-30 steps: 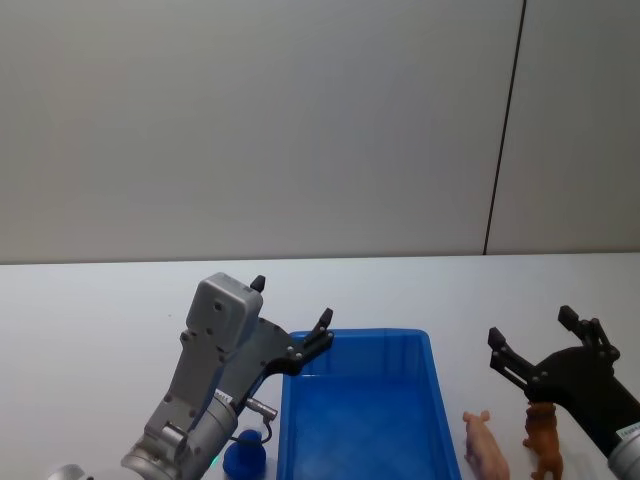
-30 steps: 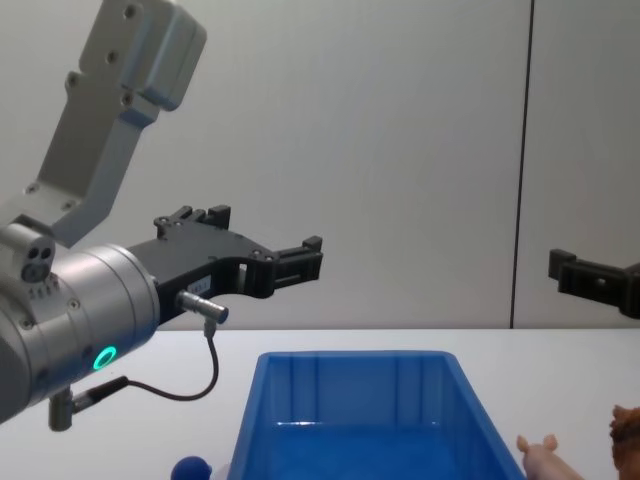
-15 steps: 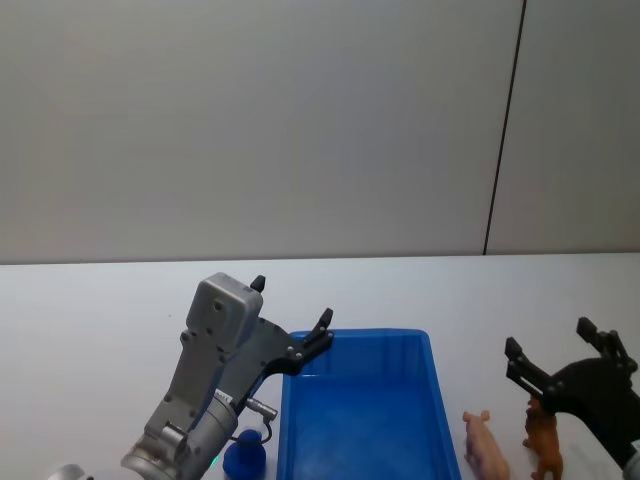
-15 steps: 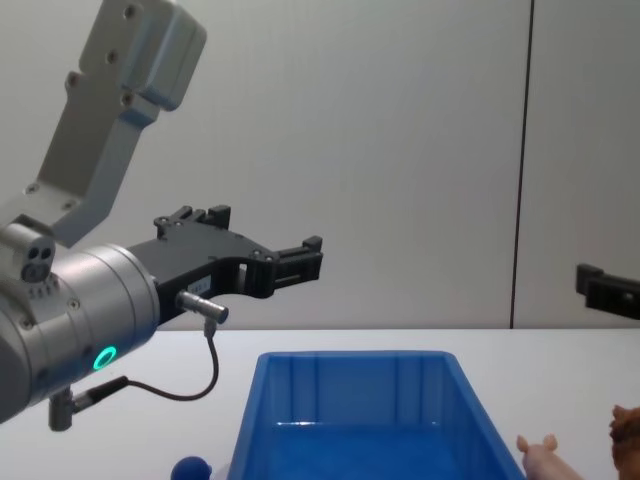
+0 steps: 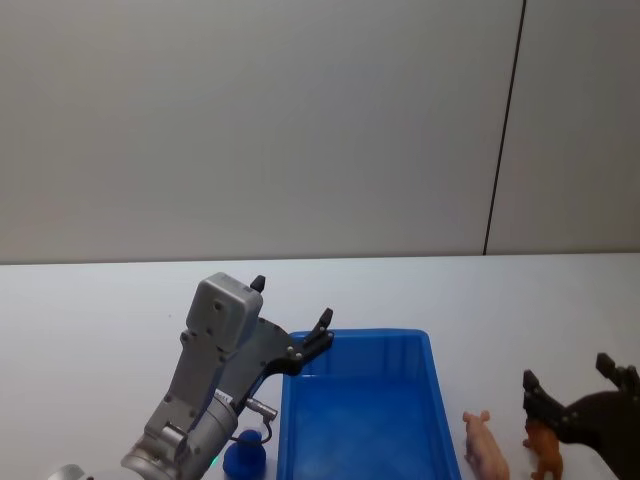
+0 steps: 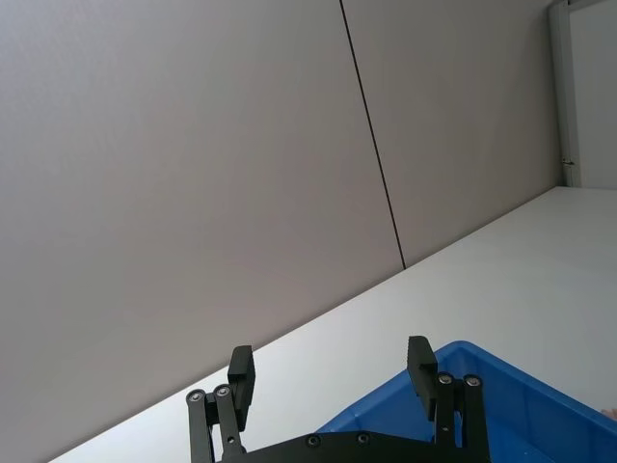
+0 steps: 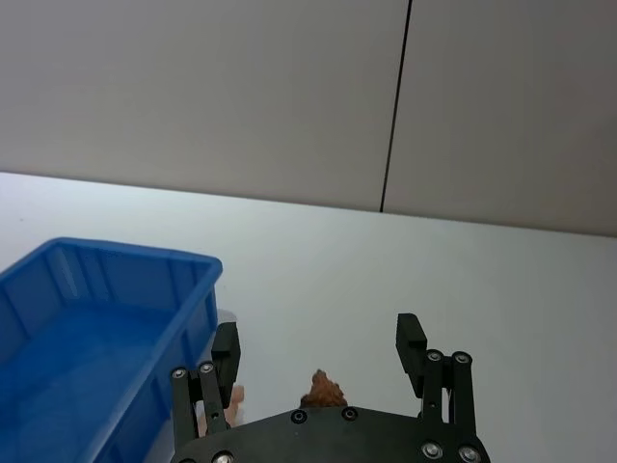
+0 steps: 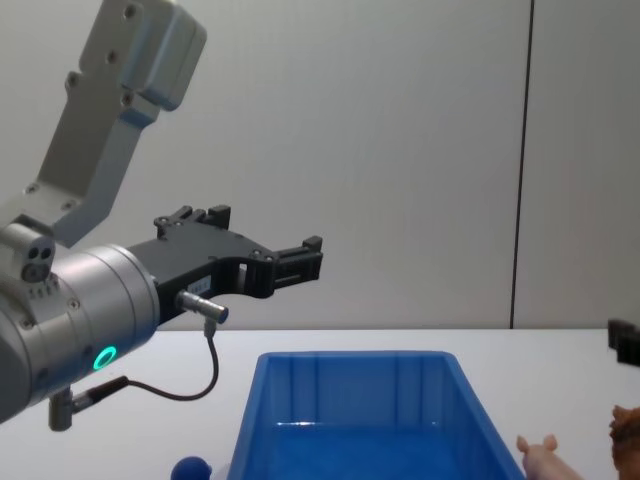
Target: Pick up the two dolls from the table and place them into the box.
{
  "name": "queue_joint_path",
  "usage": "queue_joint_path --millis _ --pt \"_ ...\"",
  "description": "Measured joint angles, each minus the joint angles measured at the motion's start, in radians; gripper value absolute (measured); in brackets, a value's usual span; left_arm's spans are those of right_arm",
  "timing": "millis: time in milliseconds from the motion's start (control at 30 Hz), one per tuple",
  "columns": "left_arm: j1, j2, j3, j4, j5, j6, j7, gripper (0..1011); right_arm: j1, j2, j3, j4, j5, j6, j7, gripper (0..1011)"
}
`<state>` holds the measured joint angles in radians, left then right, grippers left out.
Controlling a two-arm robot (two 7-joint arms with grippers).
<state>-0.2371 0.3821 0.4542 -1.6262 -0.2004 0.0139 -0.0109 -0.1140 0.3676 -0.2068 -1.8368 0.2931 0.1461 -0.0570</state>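
The pale pink pig doll [image 5: 486,447] and the shaggy brown doll [image 5: 545,448] stand side by side on the white table [image 5: 100,300], just right of the blue box [image 5: 360,334]. My right gripper [image 5: 568,372] hangs open directly above the brown doll; in the right wrist view the brown doll [image 7: 324,390] shows below and between the open fingers of that gripper [image 7: 318,333], with a bit of the pink doll [image 7: 236,394] beside it. Over the box's far left corner my left gripper [image 5: 291,301] is held open and empty, well above the table.
A small round dark-blue object [image 5: 244,455] sits on the table left of the box, under my left arm. The box [image 8: 350,385] has nothing in it. A plain grey wall stands behind the table.
My right gripper has drawn back toward the near right and sunk lower, now over the brown doll. The left arm and both dolls have not moved.
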Motion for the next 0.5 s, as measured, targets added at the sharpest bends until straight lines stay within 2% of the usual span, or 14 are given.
queue_joint_path --millis 500 --pt "0.000 0.000 0.000 0.000 0.000 0.000 0.000 1001 -0.013 -0.024 -0.009 0.038 -0.023 0.058 -0.030 1001"
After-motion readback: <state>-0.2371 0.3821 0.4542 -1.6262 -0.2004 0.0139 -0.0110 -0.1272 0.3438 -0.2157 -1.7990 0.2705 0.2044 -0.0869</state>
